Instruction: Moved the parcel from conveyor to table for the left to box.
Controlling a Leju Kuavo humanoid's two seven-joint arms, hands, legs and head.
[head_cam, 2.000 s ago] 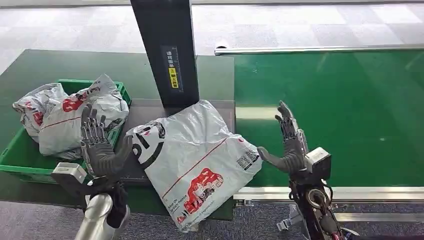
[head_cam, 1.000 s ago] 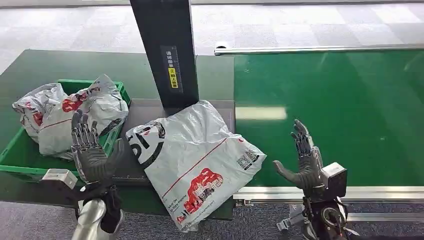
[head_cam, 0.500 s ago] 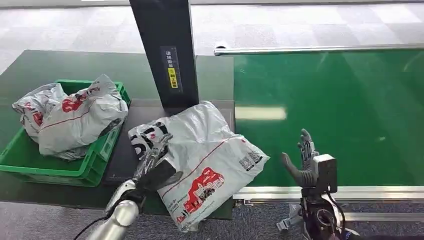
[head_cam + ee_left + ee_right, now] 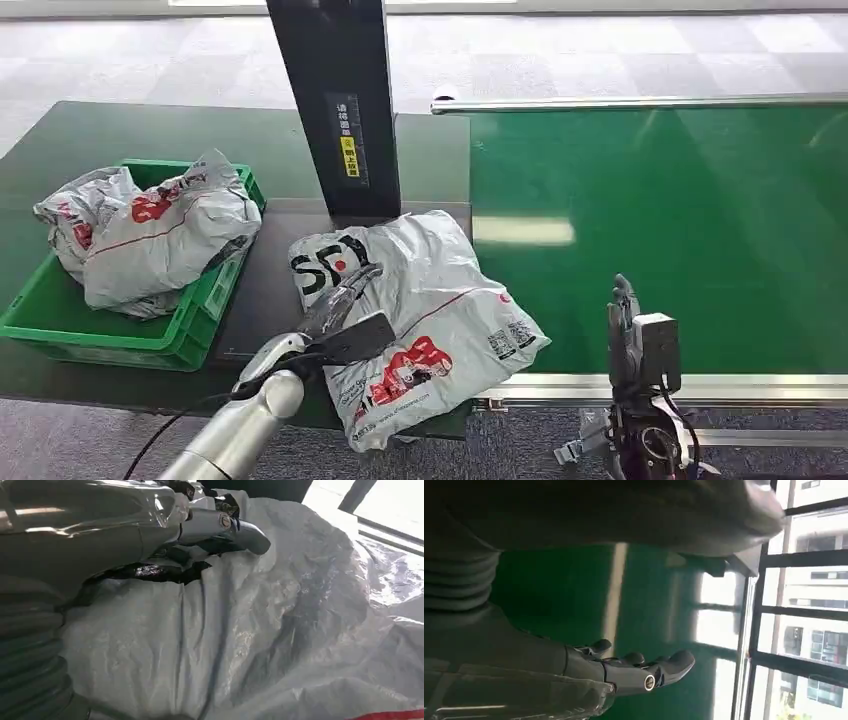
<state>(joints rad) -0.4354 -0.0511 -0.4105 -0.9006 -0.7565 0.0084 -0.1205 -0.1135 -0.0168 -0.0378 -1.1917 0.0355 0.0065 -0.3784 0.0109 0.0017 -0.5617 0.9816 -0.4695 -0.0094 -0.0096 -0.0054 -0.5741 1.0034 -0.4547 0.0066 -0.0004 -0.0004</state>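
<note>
Dark worktop (image 4: 120, 135) beside the green conveyor (image 4: 700, 220) carries the parcel (image 4: 430, 300), its long axis running diagonally off the near edge; the left hand (image 4: 340, 305) is laid on it — fingers (image 4: 227, 527) extended, whether pinching cannot be told; the bin (image 4: 40, 320) lies leftward; the right hand (image 4: 625, 325), fingers loosely together, is held well apart.

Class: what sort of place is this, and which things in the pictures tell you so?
Probably a parcel-sorting or logistics hall: a green conveyor belt, a printed courier parcel beside it, and a green crate holding more bagged parcels.
</note>
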